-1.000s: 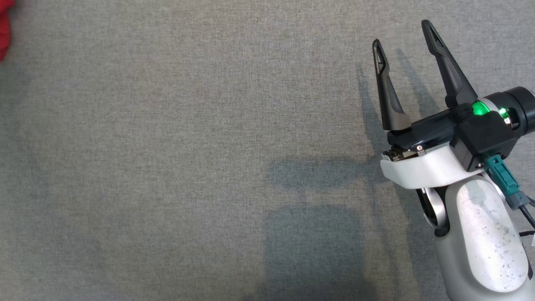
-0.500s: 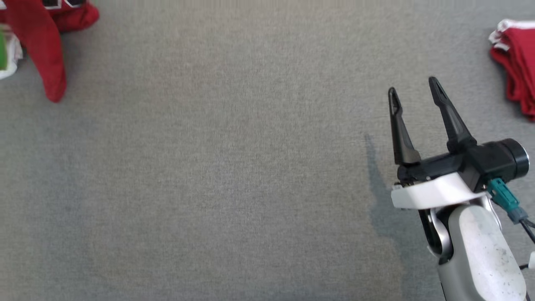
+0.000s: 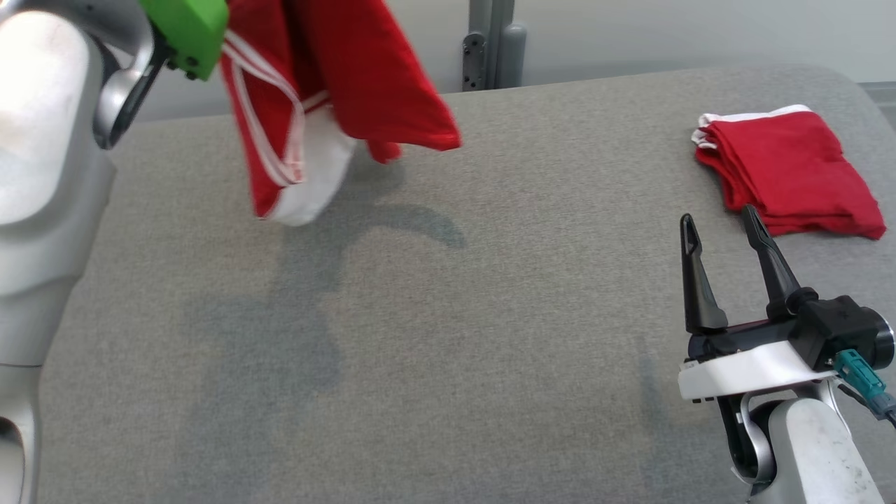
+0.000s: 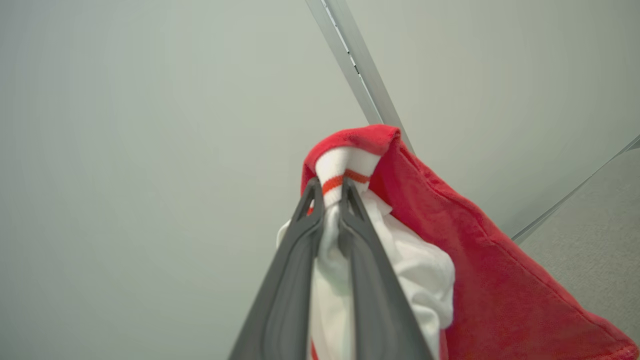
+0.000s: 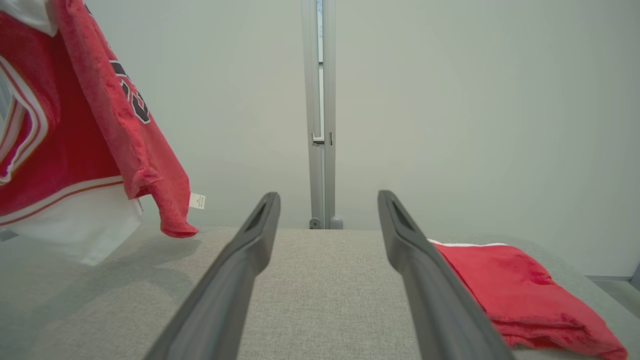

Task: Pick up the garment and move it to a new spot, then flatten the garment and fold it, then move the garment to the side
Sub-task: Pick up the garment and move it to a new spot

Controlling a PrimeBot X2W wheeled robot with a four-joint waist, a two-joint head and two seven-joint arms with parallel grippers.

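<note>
A red garment point(image 3: 329, 84) with white trim hangs in the air above the far left of the grey table point(image 3: 448, 315), its lower end clear of the cloth surface. In the left wrist view my left gripper point(image 4: 329, 192) is shut on the garment's point(image 4: 475, 260) white ribbed edge. From the right wrist view the hanging garment point(image 5: 75, 140) shows black lettering and a small white tag. My right gripper point(image 3: 715, 224) stands open low at the right, nothing between its fingers point(image 5: 240, 270), just short of a folded red cloth.
A folded red cloth with a white edge point(image 3: 787, 168) point(image 5: 520, 295) lies at the table's far right, also seen beside my right fingers. A grey metal post point(image 3: 490, 42) rises behind the table against a pale wall. My left forearm point(image 3: 42, 161) stands at the left edge.
The head camera has tilted up, bringing the table's far edge, the wall and the folded cloth into view. The garment now hangs higher and further right, held by my left gripper.
</note>
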